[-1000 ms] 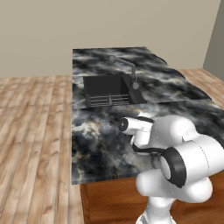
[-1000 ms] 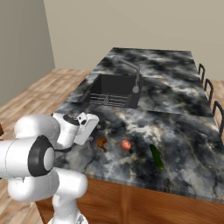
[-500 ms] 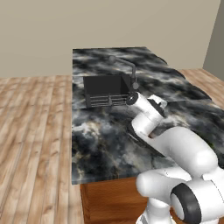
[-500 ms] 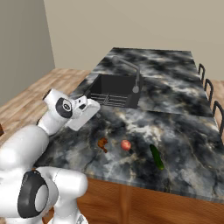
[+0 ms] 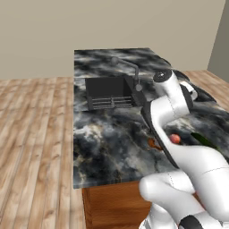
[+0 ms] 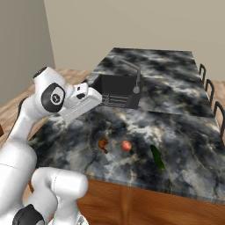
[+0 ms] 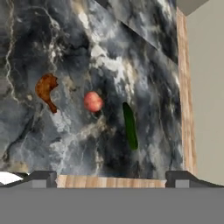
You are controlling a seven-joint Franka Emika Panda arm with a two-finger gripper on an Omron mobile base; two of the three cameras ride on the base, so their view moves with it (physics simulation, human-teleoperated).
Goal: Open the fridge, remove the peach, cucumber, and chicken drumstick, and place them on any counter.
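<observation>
Lying on the counter: drumstick, peach, cucumber, each apart. Gripper wide, holding nothing, raised above them. Task looks in progress.

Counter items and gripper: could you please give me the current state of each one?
peach: resting on the counter, free.
cucumber: lying flat beside the peach.
chicken drumstick: lying on the counter, free.
gripper: open, empty, above the counter.
</observation>
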